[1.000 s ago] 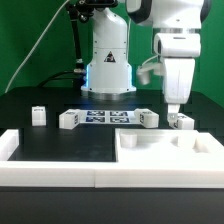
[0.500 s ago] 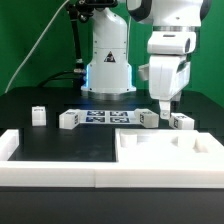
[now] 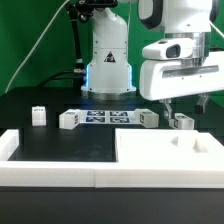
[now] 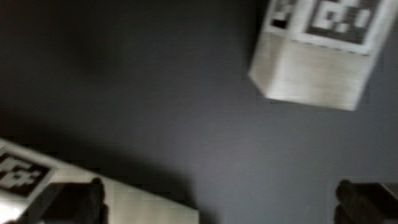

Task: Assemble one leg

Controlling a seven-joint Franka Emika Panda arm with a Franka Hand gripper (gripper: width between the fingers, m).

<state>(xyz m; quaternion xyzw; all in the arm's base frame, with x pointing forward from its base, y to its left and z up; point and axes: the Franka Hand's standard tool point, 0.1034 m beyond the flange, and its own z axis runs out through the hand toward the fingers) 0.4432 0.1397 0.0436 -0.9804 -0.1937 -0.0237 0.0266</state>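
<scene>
Claw [image 3: 187, 104]: open and empty. In the wrist view the end of a leg and bare table [image 4: 196, 120] lie between its fingers [image 4: 71, 198].

Change noted: within the last second the claw has turned about its upright axis, so its broad side rather than its narrow side now faces the exterior camera. It also appears slightly lowered.

The leg [image 3: 182, 121] has not moved. It stands on the table just below the claw, untouched and, by the wrist view, not yet fully inside the gap. A second leg [image 3: 148, 119] sits near the claw, with the marker board [image 3: 105, 117] beyond it.

Judgement: the turn lines the fingers up for a grasp. No pick-up has been made, and fitting to the panel [image 3: 165, 150] has not begun.
</scene>
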